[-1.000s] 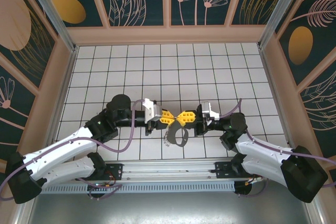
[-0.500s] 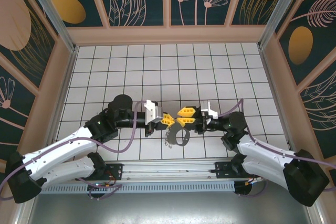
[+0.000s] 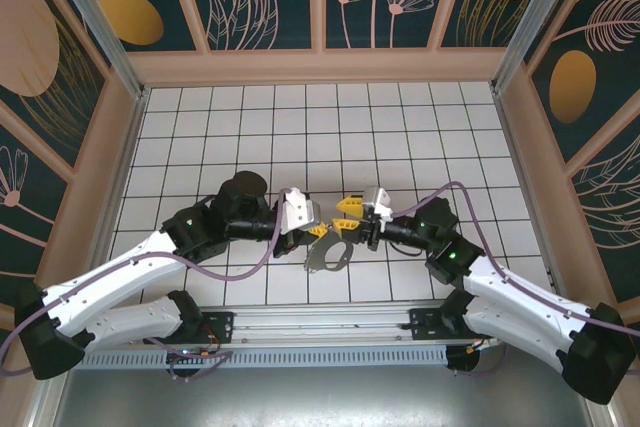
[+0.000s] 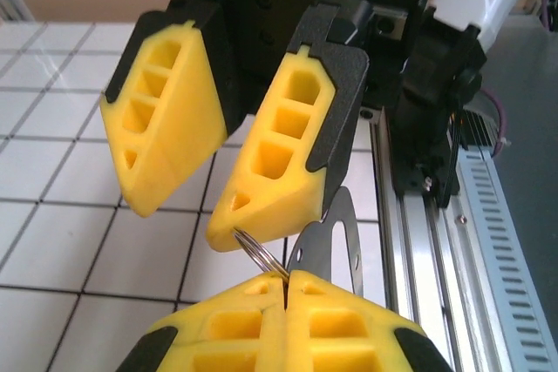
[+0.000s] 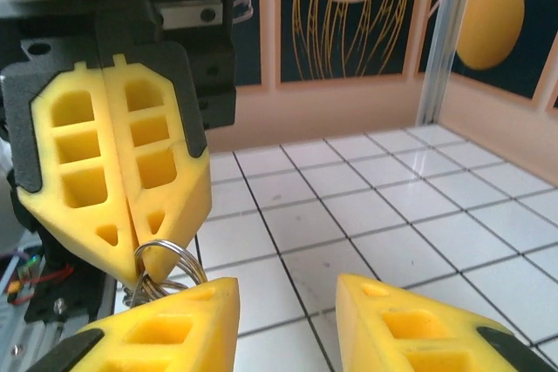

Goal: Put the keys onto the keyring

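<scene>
— Which step is this?
— A holding stage, I'd say. The left pincer (image 4: pixel 288 295) is pressed together on a thin wire ring (image 4: pixel 259 254). The keyring (image 3: pixel 328 253), that flat tan-grey loop, hangs from the ring just under its tips, between the two arms. It seems to be lifted off the white tiled counter (image 3: pixel 420 137)
— And the other arm?
— The right pincer (image 5: pixel 286 302) faces it with its jaws spread, gripping nothing. One of its fingers (image 4: pixel 279 154) sits with its tip right at the wire ring, touching or nearly so; I can't tell which
— Is a key threaded on yet?
— I can't tell; anything that small is lost among the yellow fingers
— So what does the next move call for?
— My guess is the right pincer has to take a fresh hold, either on the wire ring or on a key to feed onto it. The wire is thin and the loop can swing freely. So the left grip should stay firm and steady, and the right should close slowly and line up squarely with the coil
</scene>
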